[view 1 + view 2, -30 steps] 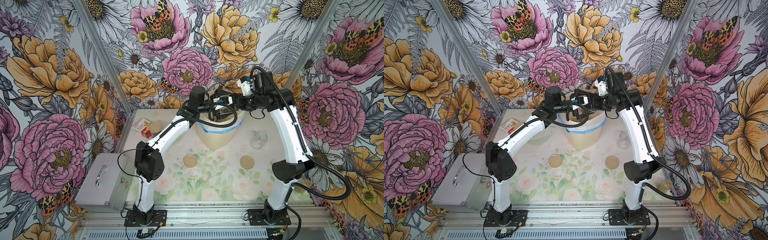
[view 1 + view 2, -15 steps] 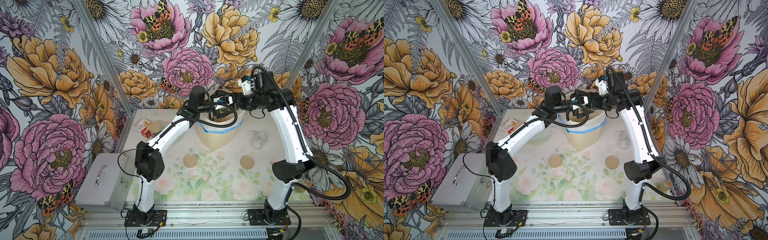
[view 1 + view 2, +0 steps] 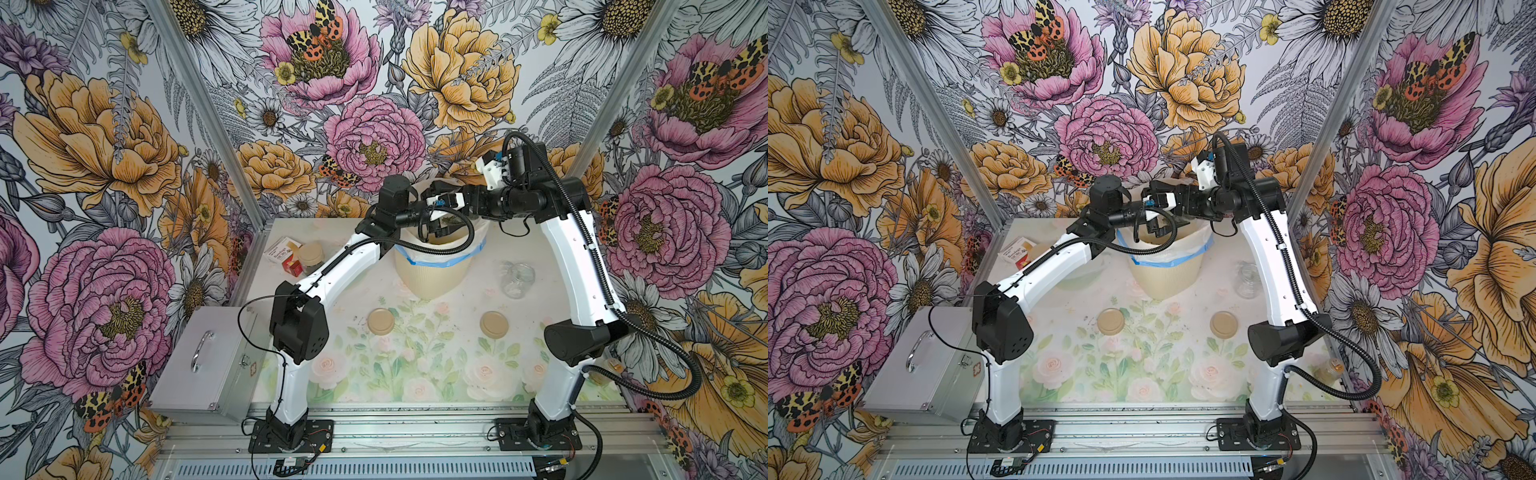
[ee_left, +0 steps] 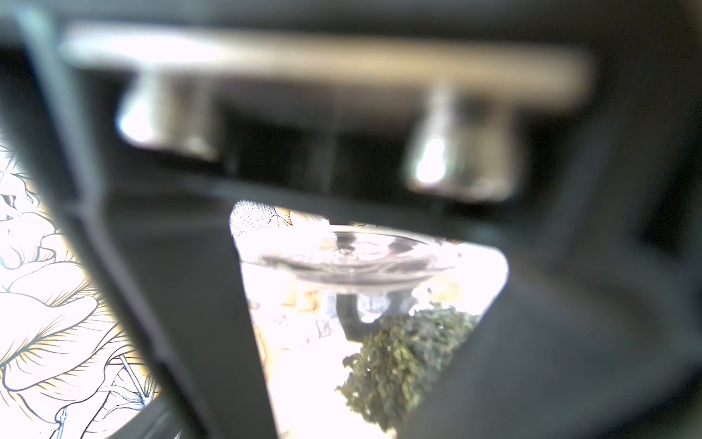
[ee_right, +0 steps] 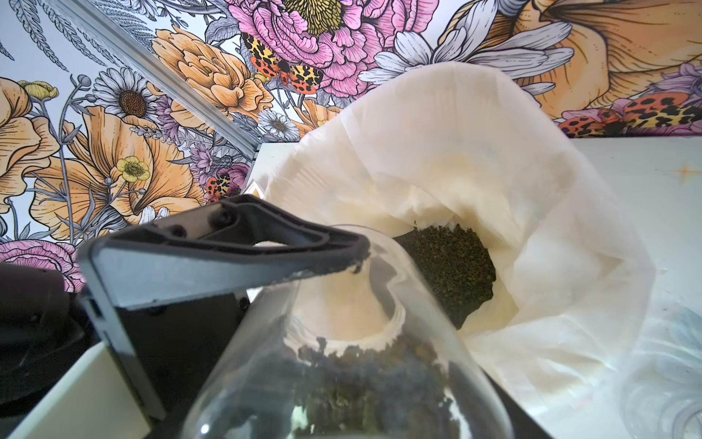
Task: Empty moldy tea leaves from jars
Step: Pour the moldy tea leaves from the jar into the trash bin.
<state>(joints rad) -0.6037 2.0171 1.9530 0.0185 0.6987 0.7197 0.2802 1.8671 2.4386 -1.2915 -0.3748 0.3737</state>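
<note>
Right gripper [image 3: 446, 210] has the jar [image 5: 342, 361] clamped, jaws wide apart. It's tipped over the bin [image 3: 432, 274], moldy tea leaves [image 5: 361, 384] bunched near its mouth, and a dark heap [image 5: 448, 266] lies in the bag [image 5: 475, 159]. Left gripper [image 3: 432, 227] crowds in close, its jaws wide open around the jar.

**A:** Your left wrist view is mostly black blur up close. You get a slanted bar [image 4: 114, 266] and a pale metal rail [image 4: 323, 53] carrying two shiny posts [image 4: 459, 159].

**B:** Look between the black parts, though. You have a clear glass jar [image 4: 323, 323] there, with one round end showing as a flat oval.

**A:** You can see tea leaves [image 4: 402, 365] inside it, a dark green-brown clump lying to one side.

**B:** On the bar's far side you get flowered wallpaper [image 4: 45, 323], washed out bright.
</note>
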